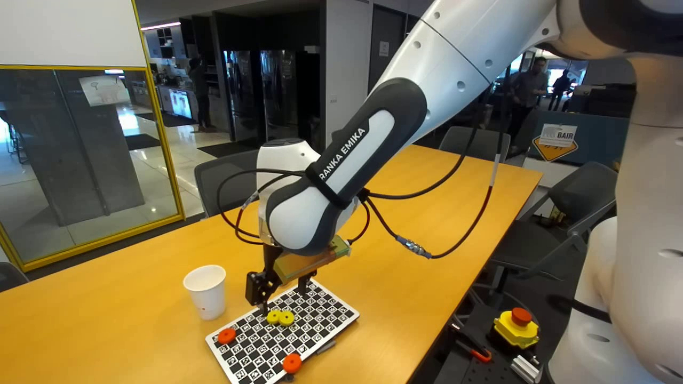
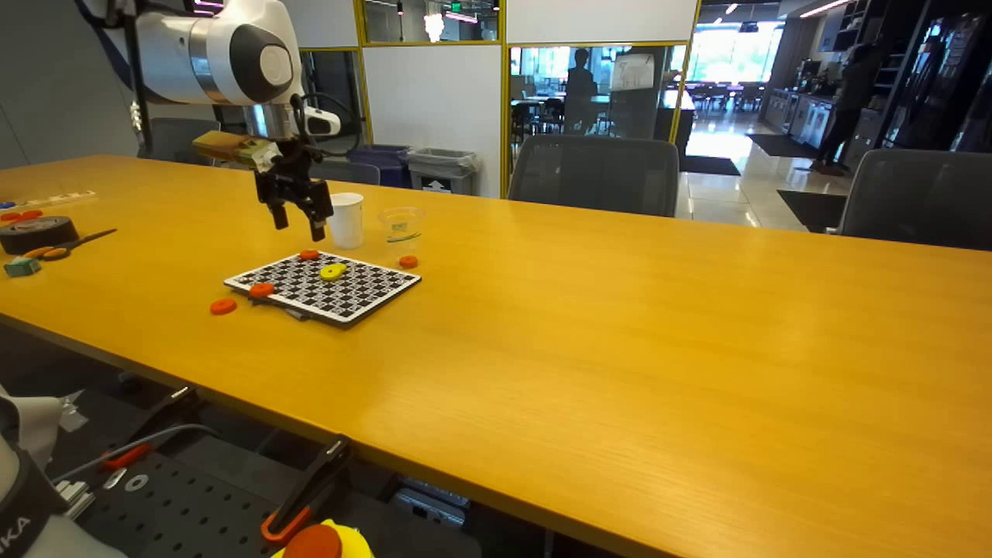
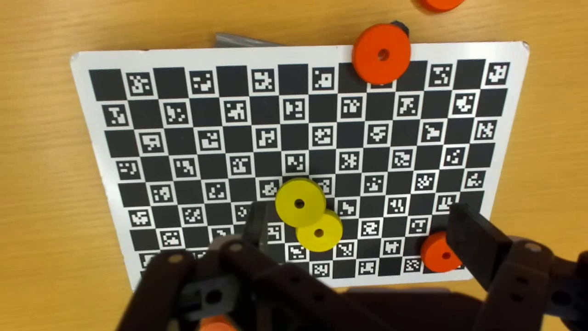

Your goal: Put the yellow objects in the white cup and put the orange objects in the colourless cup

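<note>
My judgement is that the task stands at or close to its start. Places are given from the checkered calibration board point(image 2: 364, 291), working outward from the robot's base point(image 1: 581, 341).

Off the board, near its closest long edge, 1 orange disc point(image 2: 223, 307) lies on the worktop point(image 2: 620, 325). A 2nd orange disc point(image 3: 371, 55) straddles that edge. Mid-board rest the 2 yellow discs point(image 3: 296, 189), 1 overlapping the other in the wrist view; both remain to be delivered. A 3rd orange disc point(image 1: 227, 336) sits on the board by its far corner, so at least 3 orange discs are left too.

The tool point(image 3: 358, 211) hangs over the board, its jaws spread wide and pinching nothing.

Past the board's far corner stands the white paper cup point(image 1: 205, 292); its bottom is hidden, so I cannot tell whether it holds anything. Past the far long edge stands the clear cup point(image 2: 401, 225). A 4th orange disc point(image 2: 408, 262) shows at its base, inside or just in front, I cannot tell; if inside, it is the only visible delivery.

Well apart from the board, 2 orange-red pieces point(image 2: 31, 215) appear by a black tape roll point(image 2: 37, 234); whether they count is unclear.
</note>
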Robot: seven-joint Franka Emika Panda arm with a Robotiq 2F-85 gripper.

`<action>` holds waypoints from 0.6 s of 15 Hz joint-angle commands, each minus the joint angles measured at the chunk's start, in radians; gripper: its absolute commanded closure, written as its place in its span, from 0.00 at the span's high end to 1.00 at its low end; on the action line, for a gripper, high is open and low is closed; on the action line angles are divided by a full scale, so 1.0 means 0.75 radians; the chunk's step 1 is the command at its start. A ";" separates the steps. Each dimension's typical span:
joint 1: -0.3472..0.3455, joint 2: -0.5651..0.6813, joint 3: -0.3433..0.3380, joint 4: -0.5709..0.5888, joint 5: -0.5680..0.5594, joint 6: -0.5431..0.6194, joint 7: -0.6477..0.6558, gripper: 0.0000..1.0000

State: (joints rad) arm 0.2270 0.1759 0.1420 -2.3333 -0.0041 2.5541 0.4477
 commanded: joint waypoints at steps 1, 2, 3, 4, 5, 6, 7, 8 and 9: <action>0.014 0.037 -0.035 -0.019 -0.119 0.082 0.009 1.00; 0.016 0.057 -0.045 -0.008 -0.150 0.087 0.012 1.00; 0.015 0.078 -0.054 0.005 -0.175 0.088 0.001 1.00; 0.015 0.101 -0.060 0.018 -0.191 0.093 -0.008 1.00; 0.018 0.127 -0.068 0.030 -0.208 0.102 -0.010 1.00; 0.022 0.149 -0.075 0.043 -0.221 0.105 -0.010 1.00; 0.026 0.174 -0.081 0.058 -0.233 0.110 -0.010 1.00; 0.029 0.194 -0.085 0.069 -0.237 0.116 -0.015 1.00; 0.030 0.214 -0.087 0.084 -0.233 0.116 -0.024 1.00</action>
State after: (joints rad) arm 0.2282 0.2829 0.0980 -2.3207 -0.1591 2.6207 0.4455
